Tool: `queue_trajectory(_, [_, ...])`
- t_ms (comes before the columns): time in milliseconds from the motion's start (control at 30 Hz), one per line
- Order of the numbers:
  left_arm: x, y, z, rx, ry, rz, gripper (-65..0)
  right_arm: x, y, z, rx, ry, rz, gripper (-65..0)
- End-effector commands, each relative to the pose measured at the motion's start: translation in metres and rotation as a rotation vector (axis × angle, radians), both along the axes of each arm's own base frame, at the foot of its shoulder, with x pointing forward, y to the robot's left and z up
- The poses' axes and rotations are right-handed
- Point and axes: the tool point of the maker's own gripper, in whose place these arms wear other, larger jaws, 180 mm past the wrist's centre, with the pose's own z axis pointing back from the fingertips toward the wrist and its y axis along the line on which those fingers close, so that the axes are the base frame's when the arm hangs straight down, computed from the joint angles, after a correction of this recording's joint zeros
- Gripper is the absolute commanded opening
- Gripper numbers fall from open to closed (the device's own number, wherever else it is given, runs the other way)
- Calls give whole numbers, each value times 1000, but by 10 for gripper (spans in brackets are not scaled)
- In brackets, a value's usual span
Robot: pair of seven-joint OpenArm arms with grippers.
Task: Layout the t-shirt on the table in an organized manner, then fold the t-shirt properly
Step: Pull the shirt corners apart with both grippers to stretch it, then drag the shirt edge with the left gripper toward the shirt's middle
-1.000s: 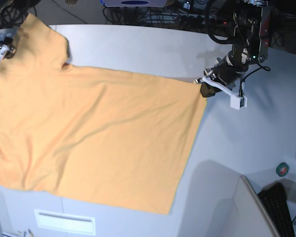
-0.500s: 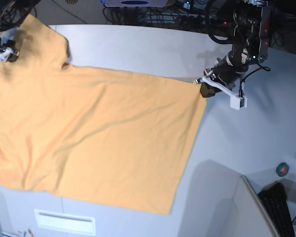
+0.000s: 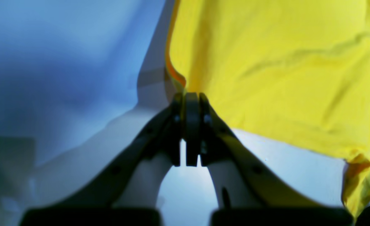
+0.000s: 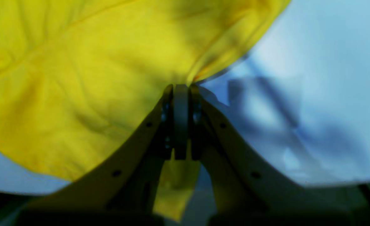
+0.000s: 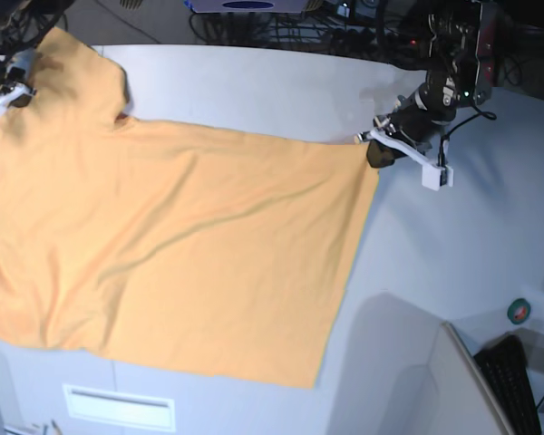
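Note:
The light orange t-shirt [image 5: 172, 245] lies spread wide over the white-grey table [image 5: 453, 245], plain side up with no lettering showing. My left gripper [image 5: 374, 152] is shut on the shirt's far right hem corner; the left wrist view shows its jaws [image 3: 189, 103] closed on the cloth edge [image 3: 266, 62]. My right gripper [image 5: 18, 91] is shut on the shirt's far left shoulder edge near the sleeve; the right wrist view shows its jaws [image 4: 180, 94] pinching the fabric [image 4: 94, 78]. The cloth is slack between both grippers.
A dark keyboard [image 5: 517, 385] and a green tape roll [image 5: 519, 311] sit at the lower right beside a grey panel [image 5: 453, 390]. Cables and equipment [image 5: 281, 23] lie beyond the table's curved far edge. A white label [image 5: 118, 408] is at the near edge.
Both grippers have moved a little toward the far side, the left keeping hold of the shirt and the right closing on it. The far hem edge has drawn straighter and the shirt has shifted slightly away.

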Motion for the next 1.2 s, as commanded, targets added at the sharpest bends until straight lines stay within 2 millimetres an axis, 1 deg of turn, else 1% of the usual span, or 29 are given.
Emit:
queue_trajectory(0, [5, 0, 11, 1, -39, -5, -650, -17, -16, 8, -54, 56, 12, -650])
queue_trajectory(67, [-3, -2, 11, -1, -34, -10, -650, -23, -23, 18, -94, 68, 27, -650])
queue_trajectory(133, [-12, -5, 12, -3, -25, -16, -650, -22, -27, 28, -130, 60, 42, -650])
queue_trajectory(233, [-23, -7, 16, -4, -23, -23, -650, -23, -33, 37, -166, 54, 53, -650])
queue_trajectory(300, [-30, 5, 19, 12, -32, 16, -650, -25, -34, 38, -172, 55, 55, -650])
queue_trajectory(433, [-42, 19, 17, 32, -30, 57, -650, -27, -33, 37, -171, 62, 60, -650])
queue_trajectory(567, [-61, 16, 18, 35, -4, 43, -650, -27, -33, 37, -171, 63, 61, -650])
queue_trajectory(700, [-74, 9, 27, 30, -2, 21, -650, -33, -34, 37, -176, 77, 67, -650])
queue_trajectory(800, [-74, 3, 39, 25, -25, 7, -650, -26, -39, 47, -208, 55, 77, -650])
queue_trajectory(933, [-63, -6, 54, 14, -75, -13, -650, -9, -44, 64, -261, 10, 99, -650])
queue_trajectory(967, [-60, -7, 57, 11, -85, -15, -650, 0, -43, 67, -267, -8, 110, -650])
queue_trajectory(1033, [-45, -9, 64, 8, -124, -17, -650, 14, -39, 71, -273, -28, 142, -650])
queue_trajectory(1067, [-39, -8, 66, 9, -138, -16, -650, 19, -41, 74, -284, -33, 161, -650])
queue_trajectory(1100, [-34, -8, 66, 11, -144, -15, -650, 30, -40, 76, -286, -49, 180, -650])
queue_trajectory(1167, [-26, -10, 67, 4, -132, -34, -650, 44, -34, 77, -282, -68, 207, -650])
